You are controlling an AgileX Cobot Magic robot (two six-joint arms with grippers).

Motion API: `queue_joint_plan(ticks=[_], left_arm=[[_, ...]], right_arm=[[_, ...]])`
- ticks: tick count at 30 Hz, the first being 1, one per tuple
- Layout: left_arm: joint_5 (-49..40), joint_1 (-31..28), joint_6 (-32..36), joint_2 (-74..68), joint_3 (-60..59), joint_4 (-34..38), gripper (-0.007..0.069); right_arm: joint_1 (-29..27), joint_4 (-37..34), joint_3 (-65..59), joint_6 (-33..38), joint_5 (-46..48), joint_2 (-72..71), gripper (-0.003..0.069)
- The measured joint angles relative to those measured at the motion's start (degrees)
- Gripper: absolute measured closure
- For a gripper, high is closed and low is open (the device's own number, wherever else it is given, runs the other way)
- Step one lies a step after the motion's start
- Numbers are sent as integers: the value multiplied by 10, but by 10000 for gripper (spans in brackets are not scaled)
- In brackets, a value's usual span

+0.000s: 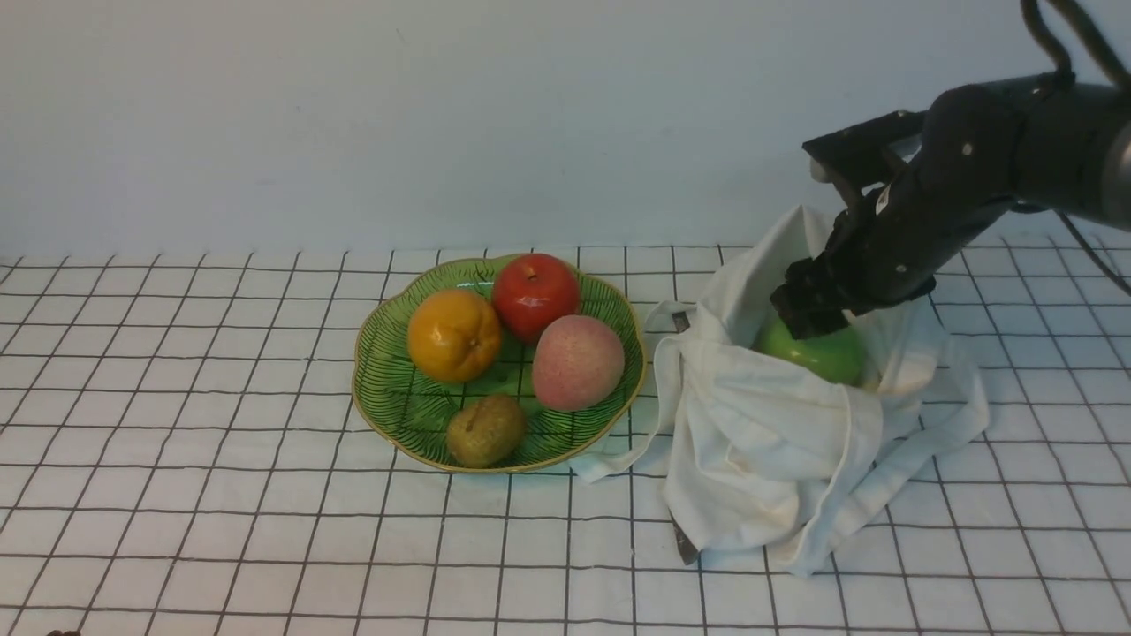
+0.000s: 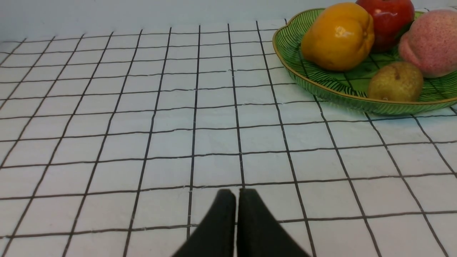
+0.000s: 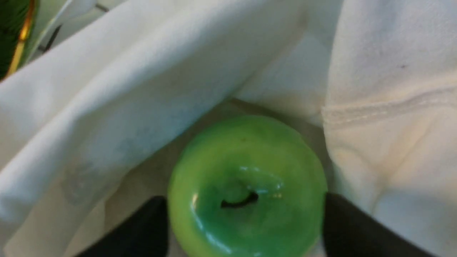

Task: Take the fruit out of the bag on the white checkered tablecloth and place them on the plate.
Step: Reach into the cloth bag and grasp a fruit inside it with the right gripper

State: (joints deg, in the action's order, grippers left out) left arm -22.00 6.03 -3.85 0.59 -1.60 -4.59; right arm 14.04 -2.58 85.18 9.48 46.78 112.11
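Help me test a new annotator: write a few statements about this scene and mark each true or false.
1. The glossy green apple lies inside the off-white cloth tote bag. True.
2. The green leaf-veined plate holds three pieces. False: four fruits lie on it.
3. The left claw is shut, holding nothing. True.
4. The right claw hovers over the plate. False: its fingers straddle the apple in the bag.

Fruit, five in all: one orange [image 1: 454,335], one red apple [image 1: 535,296], one pink peach [image 1: 578,362], one small olive-brown fruit [image 1: 486,430], one green apple [image 1: 817,353]. Four lie on the plate [image 1: 389,402], one in the bag [image 1: 769,450]. Plate: one. Bag: one. Checkered tablecloth [image 1: 221,442]: one. Grippers, two: left gripper [image 2: 236,214], right gripper [image 1: 808,309].
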Motion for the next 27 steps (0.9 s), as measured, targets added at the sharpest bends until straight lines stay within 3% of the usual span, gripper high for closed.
queue_joint_plan(ticks=[2,6,11,18,27], left_arm=[[0,0,0,0,0,0,632],[0,0,0,0,0,0,632],[0,0,0,0,0,0,632],[0,0,0,0,0,0,632],[0,0,0,0,0,0,632]], right_arm=[[0,14,0,-47,-13,14,13],[0,33,0,-86,-24,37,-28],[0,38,7,-100,-38,50,-30],[0,38,9,-101,-44,52,41],[0,38,6,-95,-29,42,41]])
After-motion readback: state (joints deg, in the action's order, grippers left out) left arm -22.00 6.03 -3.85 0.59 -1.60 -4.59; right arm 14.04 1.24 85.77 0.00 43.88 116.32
